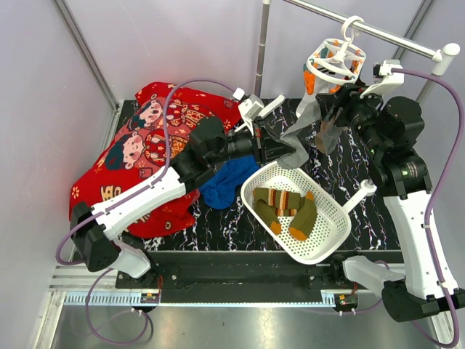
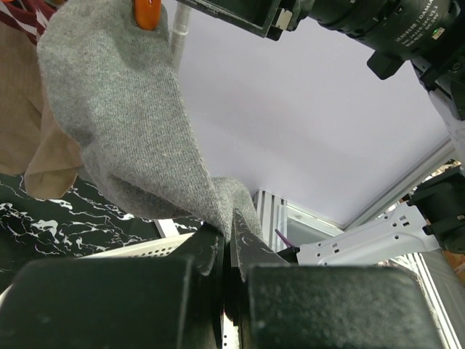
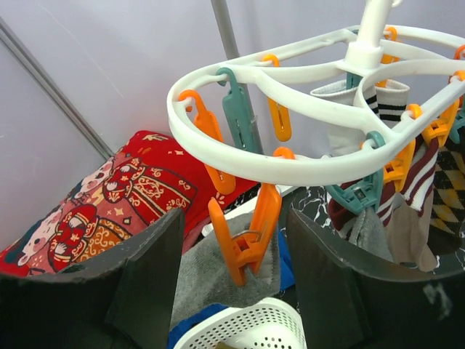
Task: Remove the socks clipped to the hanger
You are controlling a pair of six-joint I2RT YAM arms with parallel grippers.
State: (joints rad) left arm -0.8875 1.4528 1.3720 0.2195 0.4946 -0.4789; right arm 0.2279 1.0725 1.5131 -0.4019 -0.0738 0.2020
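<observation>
Now left tool clenched on grey sock
The right tool is released — one finger each side of orange peg on hanger.

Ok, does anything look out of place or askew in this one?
Only the grey sock: its top is clipped in an orange peg while the left gripper pinches its lower end, so it hangs stretched at a slant. Nothing looks spilled or damaged.

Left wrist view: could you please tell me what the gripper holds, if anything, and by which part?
The left gripper is shut on the grey sock, pinching its lower end; its upper end hangs from an orange peg.
</observation>
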